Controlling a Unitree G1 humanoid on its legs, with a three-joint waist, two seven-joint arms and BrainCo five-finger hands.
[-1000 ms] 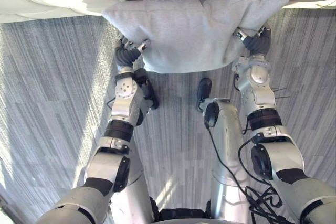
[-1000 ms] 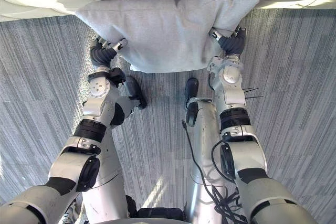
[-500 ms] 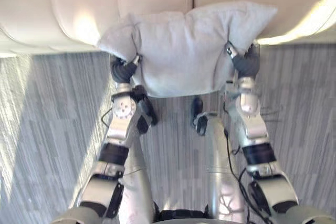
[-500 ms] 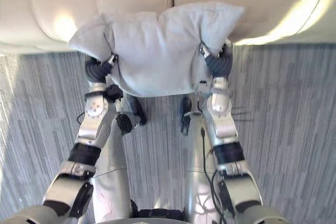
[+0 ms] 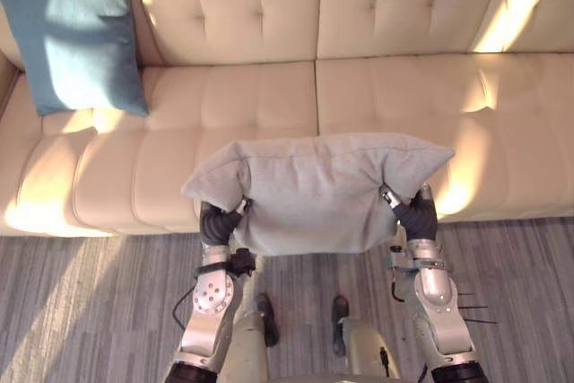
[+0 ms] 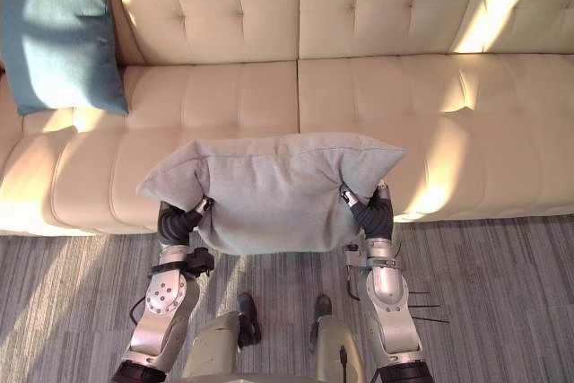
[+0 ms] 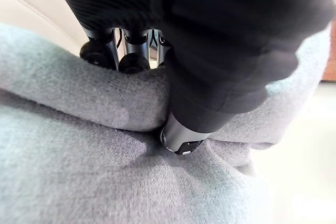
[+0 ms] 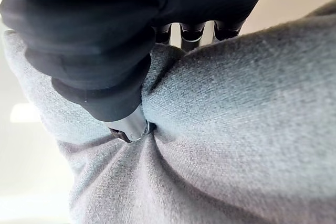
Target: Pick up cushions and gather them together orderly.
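Note:
A light grey cushion (image 5: 314,190) hangs in the air in front of the cream sofa (image 5: 386,96), held by both hands. My left hand (image 5: 218,223) pinches its left edge, thumb (image 7: 181,140) pressed into the cloth and fingers (image 7: 128,61) curled behind. My right hand (image 5: 418,217) grips the right edge the same way, thumb (image 8: 128,127) dug into the grey fabric (image 8: 236,119). A blue cushion (image 5: 81,38) leans upright against the sofa's back at the far left.
The sofa's seat (image 6: 484,123) to the right of the held cushion is bare, with sunlit patches. Grey striped carpet (image 5: 81,311) covers the floor in front of the sofa.
The camera has tilted up, bringing more of the sofa and the blue cushion into view. Both hands still hold the grey cushion, which is now raised level with the seat's front.

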